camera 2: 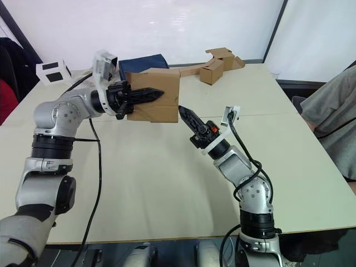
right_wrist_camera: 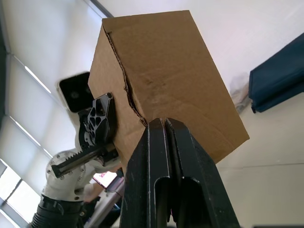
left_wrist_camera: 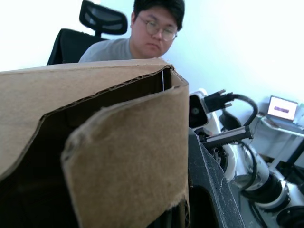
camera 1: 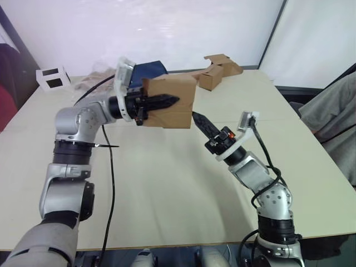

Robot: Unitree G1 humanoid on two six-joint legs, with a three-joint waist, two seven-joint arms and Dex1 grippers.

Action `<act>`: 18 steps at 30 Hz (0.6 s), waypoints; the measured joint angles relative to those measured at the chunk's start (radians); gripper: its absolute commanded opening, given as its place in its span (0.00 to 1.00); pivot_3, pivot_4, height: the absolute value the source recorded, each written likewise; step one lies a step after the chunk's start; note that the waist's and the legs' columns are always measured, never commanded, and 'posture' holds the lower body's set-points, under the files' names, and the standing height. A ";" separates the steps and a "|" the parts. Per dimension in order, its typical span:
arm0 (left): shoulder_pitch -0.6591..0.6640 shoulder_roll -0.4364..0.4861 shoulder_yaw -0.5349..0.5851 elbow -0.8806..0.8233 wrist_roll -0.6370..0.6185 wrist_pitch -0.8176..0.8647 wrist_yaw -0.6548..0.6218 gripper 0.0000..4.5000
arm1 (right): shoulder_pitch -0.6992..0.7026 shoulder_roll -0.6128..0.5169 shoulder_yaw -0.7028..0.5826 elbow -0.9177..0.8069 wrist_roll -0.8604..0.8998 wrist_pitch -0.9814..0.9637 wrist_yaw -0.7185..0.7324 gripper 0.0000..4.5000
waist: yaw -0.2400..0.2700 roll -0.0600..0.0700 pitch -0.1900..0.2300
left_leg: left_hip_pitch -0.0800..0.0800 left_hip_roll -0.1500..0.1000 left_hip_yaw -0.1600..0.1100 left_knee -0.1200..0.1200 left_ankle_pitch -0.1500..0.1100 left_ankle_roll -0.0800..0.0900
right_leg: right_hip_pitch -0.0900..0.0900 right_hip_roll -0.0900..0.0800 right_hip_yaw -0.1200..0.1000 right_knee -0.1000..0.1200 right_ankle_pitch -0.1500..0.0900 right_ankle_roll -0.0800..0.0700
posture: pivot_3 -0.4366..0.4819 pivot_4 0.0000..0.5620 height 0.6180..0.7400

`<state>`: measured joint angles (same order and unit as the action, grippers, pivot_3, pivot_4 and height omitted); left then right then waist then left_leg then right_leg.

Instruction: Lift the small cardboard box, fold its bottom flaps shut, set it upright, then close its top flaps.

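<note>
Upper centre of the frame, the left gripper [camera 1: 161, 102] pinches a wall of the small cardboard box [camera 1: 173, 100], held aloft. Light, stiff, dentable: grip walls, not flaps. The right gripper [camera 1: 201, 123], fingers together and empty, touches its lower corner.

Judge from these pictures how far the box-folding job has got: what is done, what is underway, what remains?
Done: the small cardboard box is lifted off the table, clamped by the left gripper. Underway: the right gripper, fingers together, pokes at the box's lower edge, seemingly working the bottom flaps. Left: setting it upright and closing the top flaps.
</note>
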<state>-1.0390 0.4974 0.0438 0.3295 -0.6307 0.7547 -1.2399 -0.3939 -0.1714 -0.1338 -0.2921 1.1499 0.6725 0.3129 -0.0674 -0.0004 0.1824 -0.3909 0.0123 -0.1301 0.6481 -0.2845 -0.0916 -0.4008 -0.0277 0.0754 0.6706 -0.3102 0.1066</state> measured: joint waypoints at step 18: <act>-0.212 0.135 -0.628 0.008 0.511 -0.155 -0.267 0.00 | 0.158 -0.658 0.214 -0.156 -0.534 0.037 0.329 0.01 | 0.001 0.000 0.001 | 0.000 -0.001 0.000 0.000 0.000 0.001 | 0.002 0.001 0.001 -0.003 0.000 0.000 | 0.48 0.27 1.00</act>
<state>-1.2511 0.6328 -0.5839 0.3372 -0.1194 0.6001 -1.5071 -0.2364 -0.8293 0.0801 -0.4476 0.6161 0.7090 0.6418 -0.0666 -0.0003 0.1829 -0.3910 0.0116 -0.1297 0.6480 -0.2848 -0.0910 -0.3992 -0.0268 0.0760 0.6677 -0.3104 0.1068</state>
